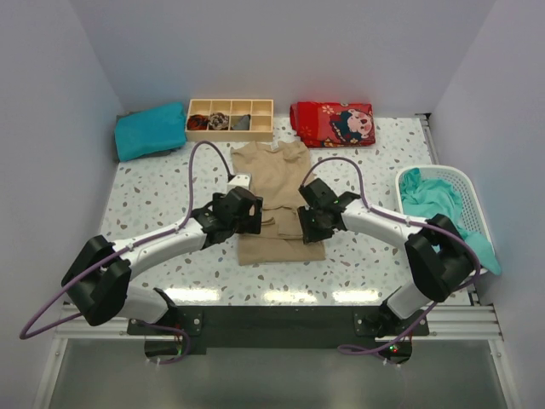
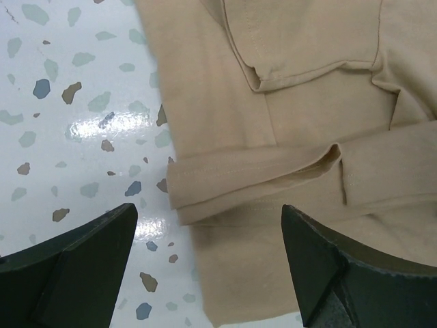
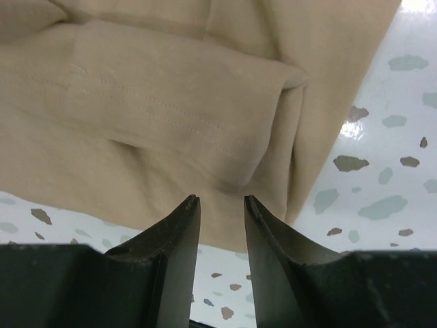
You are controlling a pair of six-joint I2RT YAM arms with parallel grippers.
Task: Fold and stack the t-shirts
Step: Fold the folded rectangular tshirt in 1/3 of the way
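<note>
The tan t-shirt (image 1: 272,166) is laid flat at the middle of the surface (image 1: 153,196), with both sleeves already turned inward, so that a long narrow strip is formed. A folded teal t-shirt (image 1: 151,129) is seen at the far left, and more teal t-shirts (image 1: 430,200) are heaped in the white basket (image 1: 460,175) at the right.

The left claw (image 2: 208,212) is spread wide above the shirt's left edge, with one finger over bare surface and the other over cloth; nothing is pinched. The right claw (image 3: 221,199) is spread only narrowly over the near right part of the shirt, just beside the folded sleeve hem, and nothing is held between its fingers.

The step in hand is judged to be the crosswise fold of the narrow strip. Several things could go wrong:

- Only the top layer could be caught, because the sleeve lies loosely over the body; the tucked sleeve would then be pulled open.
- The right fingers could ride over the cloth without gripping it, since so small a gap leaves little room for stacked layers.
- A skewed fold could result if the two edges are lifted unevenly.
- The soft cloth could be dragged and wrinkled across the smooth surface.
</note>
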